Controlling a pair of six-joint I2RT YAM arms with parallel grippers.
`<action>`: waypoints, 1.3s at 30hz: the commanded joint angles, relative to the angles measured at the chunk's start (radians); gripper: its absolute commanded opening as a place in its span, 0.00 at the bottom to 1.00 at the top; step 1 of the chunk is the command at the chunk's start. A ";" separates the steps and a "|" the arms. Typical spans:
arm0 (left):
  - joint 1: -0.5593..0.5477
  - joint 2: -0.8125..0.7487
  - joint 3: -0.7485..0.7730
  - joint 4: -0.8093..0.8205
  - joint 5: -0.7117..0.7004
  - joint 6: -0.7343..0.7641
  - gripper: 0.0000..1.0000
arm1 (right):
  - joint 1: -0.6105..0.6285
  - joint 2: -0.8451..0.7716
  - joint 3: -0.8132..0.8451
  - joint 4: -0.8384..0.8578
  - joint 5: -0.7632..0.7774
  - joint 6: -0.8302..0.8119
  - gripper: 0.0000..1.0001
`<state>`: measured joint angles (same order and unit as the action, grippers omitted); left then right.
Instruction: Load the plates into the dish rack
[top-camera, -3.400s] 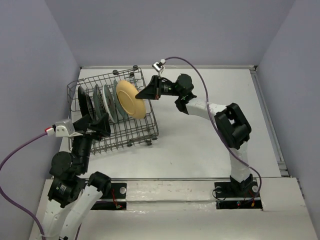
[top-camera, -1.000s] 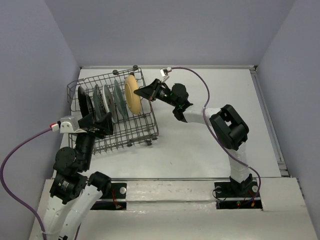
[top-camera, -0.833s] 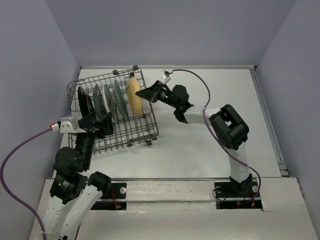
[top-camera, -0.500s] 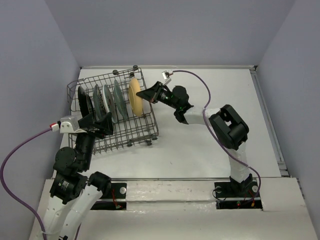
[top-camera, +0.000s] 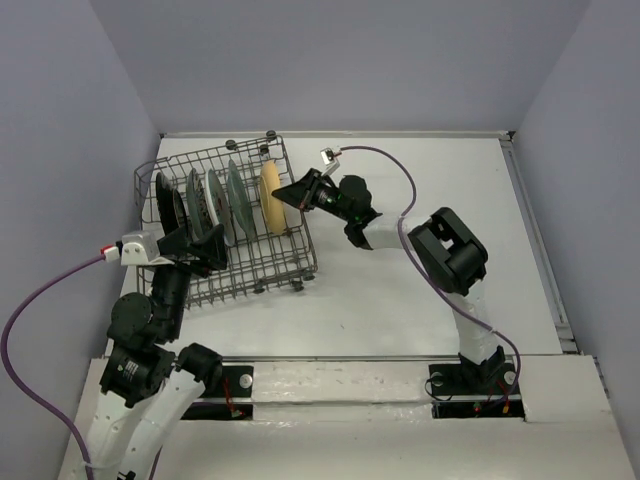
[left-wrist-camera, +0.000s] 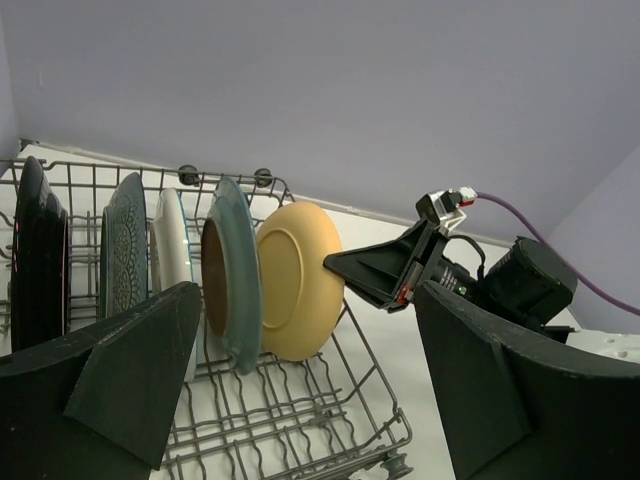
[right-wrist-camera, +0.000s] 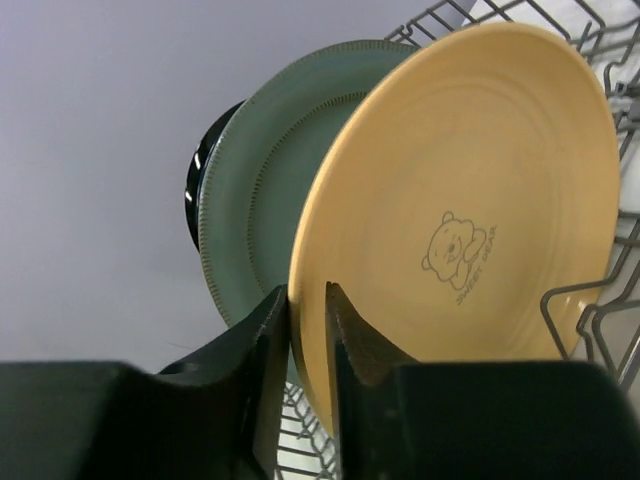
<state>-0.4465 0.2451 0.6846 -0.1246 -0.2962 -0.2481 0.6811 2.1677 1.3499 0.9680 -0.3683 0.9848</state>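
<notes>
Leftmost, the left gripper (top-camera: 196, 243) hangs over the near left side of the dish rack (top-camera: 262, 252), its jaws spread wide with nothing between them. The rack sits at the left rear of the white table (top-camera: 400, 300), and all six plates stand on edge in a row among its tines. Farthest left are two dark plates (left-wrist-camera: 35, 260), then the patterned plate (left-wrist-camera: 125, 245), then the white plate (left-wrist-camera: 172, 250). Next comes the teal plate (left-wrist-camera: 235, 270), and just beside it, at the right end of the row, the yellow-orange plate (left-wrist-camera: 295, 280), which stands nearly upright with its lower edge down among the wires. A small bear print shows on the face turned toward the right wrist camera. The right gripper (right-wrist-camera: 307, 305) reaches in from the right and its jaws are nearly closed, one finger on each side of the yellow-orange plate's rim, pinching it.
</notes>
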 joint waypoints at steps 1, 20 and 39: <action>0.005 0.016 -0.007 0.052 -0.004 0.007 0.99 | 0.003 -0.005 0.031 -0.058 0.023 -0.064 0.35; 0.015 0.040 -0.013 0.051 -0.086 -0.002 0.99 | 0.021 -0.426 -0.104 -0.486 0.129 -0.324 1.00; 0.035 -0.043 -0.063 0.143 0.003 0.029 0.99 | 0.021 -1.523 -0.794 -0.920 0.500 -0.528 1.00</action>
<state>-0.4232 0.2386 0.6373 -0.0925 -0.3195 -0.2409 0.6952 0.7830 0.6262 0.1986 -0.0124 0.5037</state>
